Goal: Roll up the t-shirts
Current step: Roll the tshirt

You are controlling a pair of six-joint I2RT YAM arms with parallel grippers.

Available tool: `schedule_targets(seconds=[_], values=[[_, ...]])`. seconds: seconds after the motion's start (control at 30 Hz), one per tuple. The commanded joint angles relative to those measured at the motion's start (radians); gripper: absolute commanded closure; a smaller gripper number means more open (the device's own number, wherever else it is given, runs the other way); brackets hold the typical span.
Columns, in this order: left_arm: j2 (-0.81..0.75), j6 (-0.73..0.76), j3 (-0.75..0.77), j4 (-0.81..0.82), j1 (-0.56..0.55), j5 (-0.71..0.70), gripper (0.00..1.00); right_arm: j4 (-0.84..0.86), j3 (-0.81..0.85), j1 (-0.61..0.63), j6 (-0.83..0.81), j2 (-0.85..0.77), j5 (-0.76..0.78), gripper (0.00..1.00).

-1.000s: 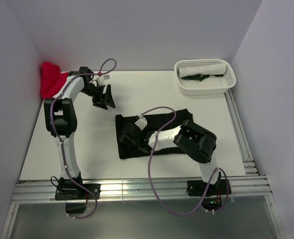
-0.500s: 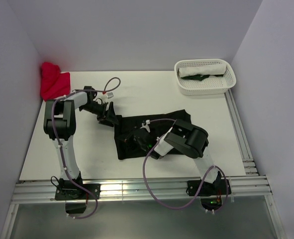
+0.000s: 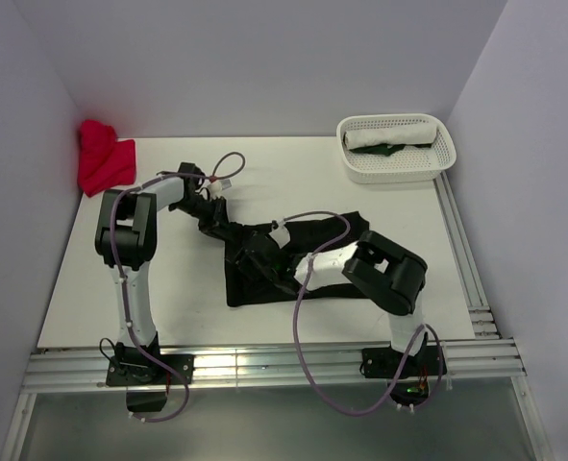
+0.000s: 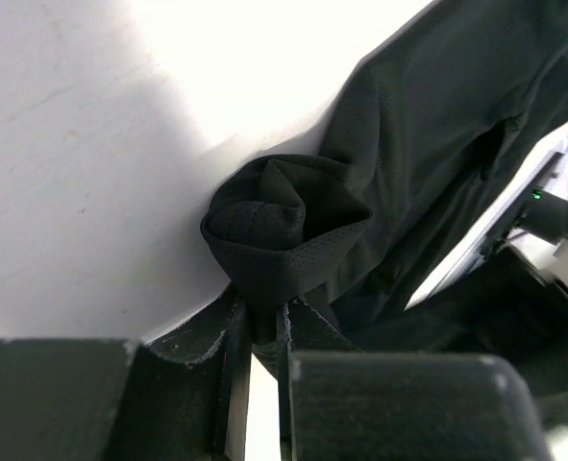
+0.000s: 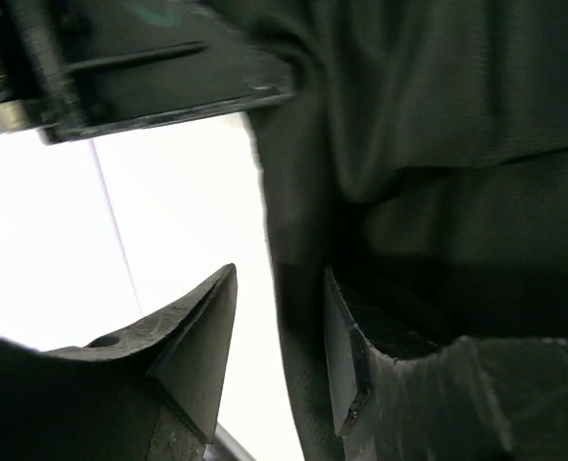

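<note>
A black t-shirt lies crumpled at the table's middle, its far-left corner bunched into a small roll. My left gripper sits at that corner, and in the left wrist view this gripper is shut on a fold of the black cloth. My right gripper rests on the shirt just beside the left one. In the right wrist view it stands open, with the cloth's edge hanging between the fingers against the right one. A red t-shirt is heaped at the far-left corner.
A white lattice basket at the far right holds a white roll and a dark green piece. Grey walls enclose the table on three sides. A metal rail runs along the near edge by both arm bases.
My left gripper came down from just beyond the black shirt's far-left corner and shut on it. My right gripper opened its jaws on the cloth.
</note>
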Motion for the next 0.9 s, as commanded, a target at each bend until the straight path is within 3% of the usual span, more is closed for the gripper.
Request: schedule_targets(seconds=[0.0,0.1,0.5,0.87], values=[[0.012,0.013,0.020,0.017,-0.020,-0.149,0.92,-0.353,0.128,0.050,-0.102,-0.090,0.159,0.52],[0.015,0.016,0.023,0.008,-0.028,-0.172,0.93,-0.555,0.206,0.075,-0.116,-0.093,0.224,0.50],[0.025,0.033,0.043,-0.024,-0.039,-0.200,0.93,-0.968,0.459,0.179,-0.099,-0.001,0.378,0.48],[0.035,0.036,0.051,-0.044,-0.040,-0.217,0.92,-1.155,0.796,0.207,-0.271,0.154,0.517,0.48]])
